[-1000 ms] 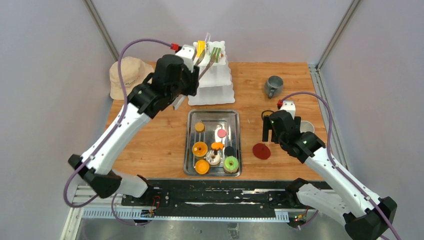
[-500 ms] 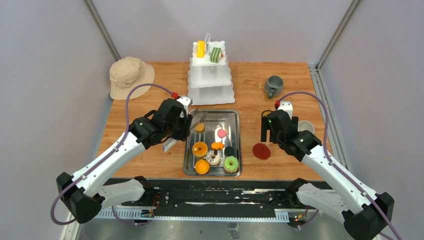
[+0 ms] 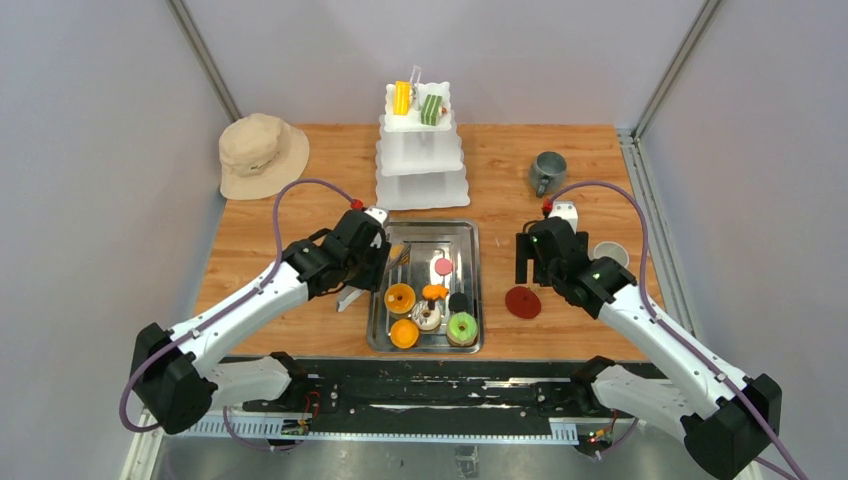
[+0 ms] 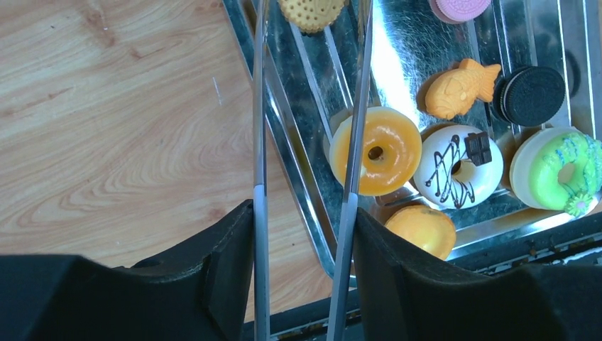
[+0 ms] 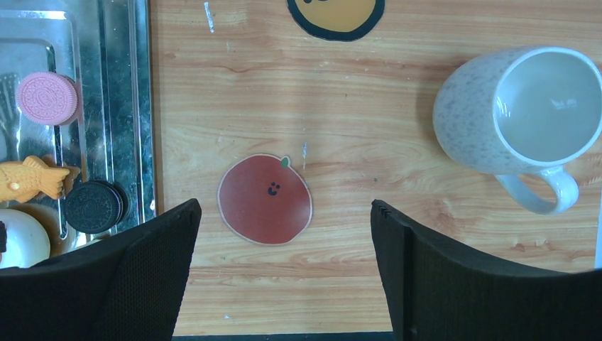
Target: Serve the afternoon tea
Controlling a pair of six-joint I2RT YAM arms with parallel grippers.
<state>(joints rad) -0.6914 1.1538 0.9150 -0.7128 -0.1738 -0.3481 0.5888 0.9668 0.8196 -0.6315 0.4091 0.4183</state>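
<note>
The left end effector (image 4: 304, 209) is clamped on a pair of thin steel tongs (image 4: 260, 106), whose two arms stand apart with nothing between them. The arms reach over the left wall of the rectangular steel tray (image 4: 397, 57). Their far ends are both over the tray, near the orange glazed donut (image 4: 375, 150). A round yellow waffle biscuit (image 4: 310, 11) lies between the arms near their far end, but the tips run out of the wrist view.

Lowered like this, the tips would likely come down around the biscuit. A squeeze could then close them on it. The inner arm could shove the orange donut into the white chocolate-drizzled donut (image 4: 458, 167) and the yellow tart (image 4: 420, 229) packed against it. Thin, smooth blades on a flat biscuit also risk a slip on the way to the white three-tier stand (image 3: 422, 160), well apart at the back.

The right end effector (image 5: 284, 206) hangs wide apart and empty over a red apple-shaped coaster (image 5: 264, 199). The white speckled mug (image 5: 522, 114) sits off to its side, where a careless swing could clip it.
</note>
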